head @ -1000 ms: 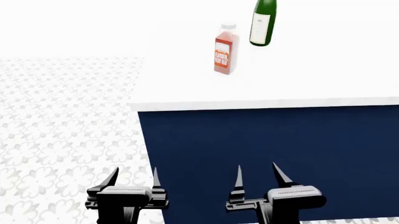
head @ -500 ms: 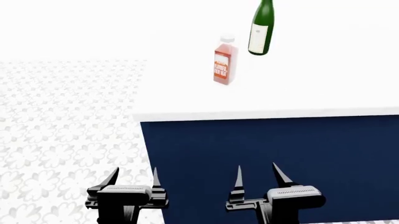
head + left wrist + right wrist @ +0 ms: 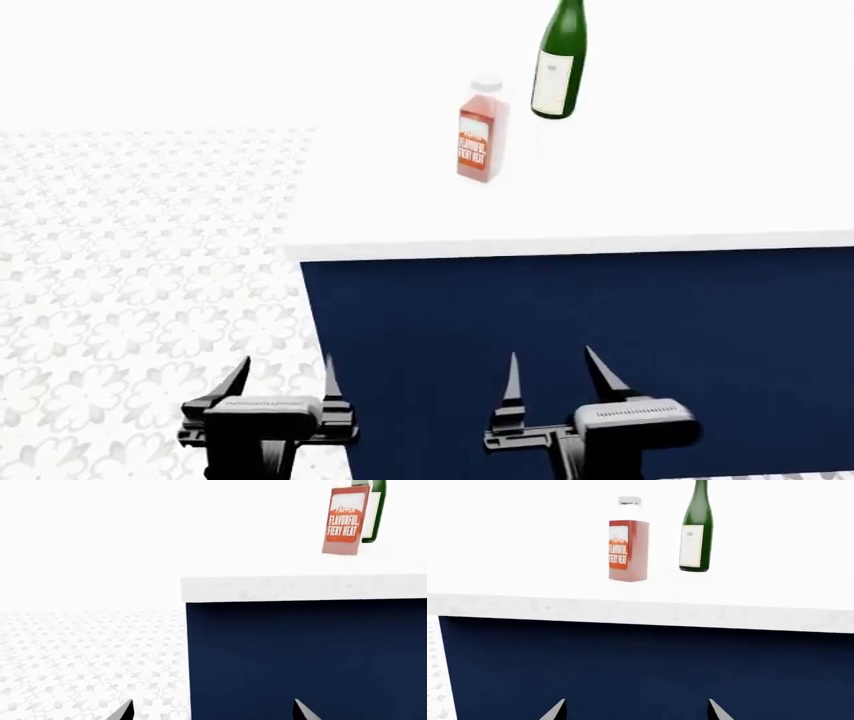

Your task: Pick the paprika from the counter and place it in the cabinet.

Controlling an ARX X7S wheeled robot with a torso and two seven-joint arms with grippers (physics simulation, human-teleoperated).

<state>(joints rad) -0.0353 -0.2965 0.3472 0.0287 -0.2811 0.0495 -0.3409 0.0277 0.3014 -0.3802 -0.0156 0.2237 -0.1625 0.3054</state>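
Note:
The paprika [image 3: 479, 132] is a small clear bottle of red-orange powder with a white cap and red label. It stands upright on the white counter [image 3: 641, 205], near its left end. It also shows in the right wrist view as the paprika [image 3: 628, 542] and in the left wrist view as the paprika [image 3: 346, 522]. My left gripper [image 3: 284, 378] and right gripper [image 3: 555, 378] both hang open and empty, low in front of the counter's navy base, well below the bottle. The cabinet is out of view.
A tall green wine bottle [image 3: 559, 62] stands upright just behind and to the right of the paprika. The counter's left corner edge [image 3: 296, 250] sits above my left gripper. White patterned floor [image 3: 134, 260] spreads out to the left.
The view has tilted, so the counter and bottles sit lower in frame than a second ago. Both grippers hold about the same pose, still open.

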